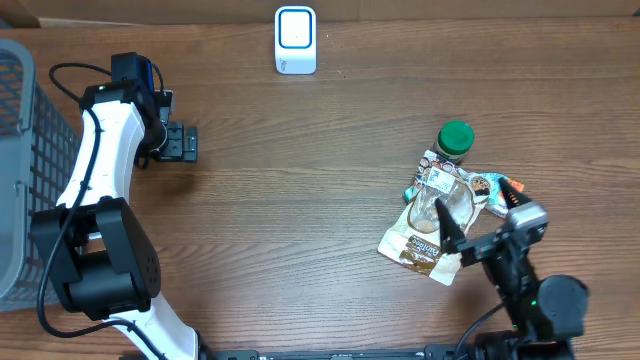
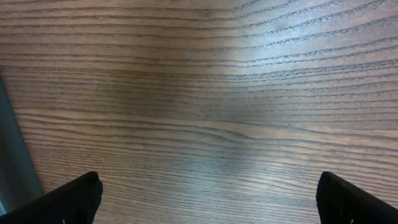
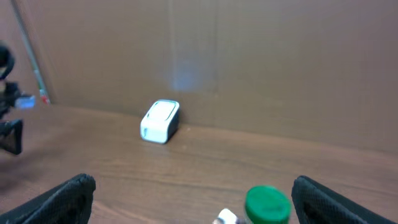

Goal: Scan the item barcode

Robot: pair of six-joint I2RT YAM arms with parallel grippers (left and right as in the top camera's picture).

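nothing is scanned yet: the bottle (image 1: 455,140) is not yet lifted, and left gripper (image 1: 185,142) and right gripper (image 1: 455,240) are held spread, empty

One wooden table (image 1: 300,200). Two robot arms (image 1: 95,180), each ending in one two-fingered tool: the left tool (image 1: 190,142) and the right tool (image 3: 199,202). One white scanner (image 1: 295,40). One grey basket (image 1: 15,170). One clear jar (image 1: 445,190) with one green lid (image 1: 456,138). One clear pouch (image 1: 415,248) beneath it. Small colourful packets (image 1: 492,186), partly hidden: at least two, exact number unclear.
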